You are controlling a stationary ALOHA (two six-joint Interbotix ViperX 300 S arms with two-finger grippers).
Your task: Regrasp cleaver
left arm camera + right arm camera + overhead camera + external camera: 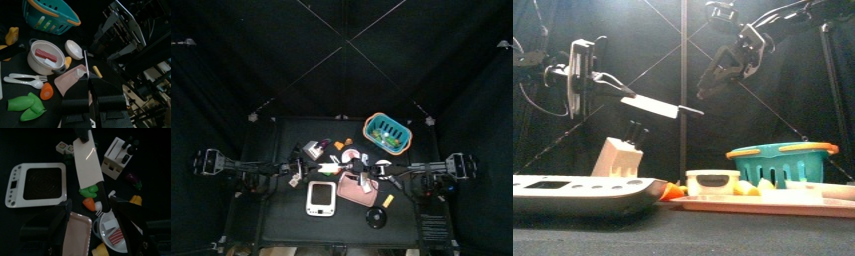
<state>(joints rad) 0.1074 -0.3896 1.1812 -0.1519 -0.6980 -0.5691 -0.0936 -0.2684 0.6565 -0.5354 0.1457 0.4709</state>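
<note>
Front view, left end effector (596, 82) clamped on cleaver (652, 105), right end effector (724, 72) apart, right wrist view shows blade face (87, 163).

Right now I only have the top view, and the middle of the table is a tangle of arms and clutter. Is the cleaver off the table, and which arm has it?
Observer: The front view shows the cleaver up in the air, held at its blade end by the left gripper.
Operator: And the right one?
Observer: The right gripper hangs higher, with its fingers open, and is not touching the cleaver.
Operator: Which way is the blade turned?
Observer: The right wrist view looks onto the broad white face of the blade, so the flat side faces that camera.
</note>
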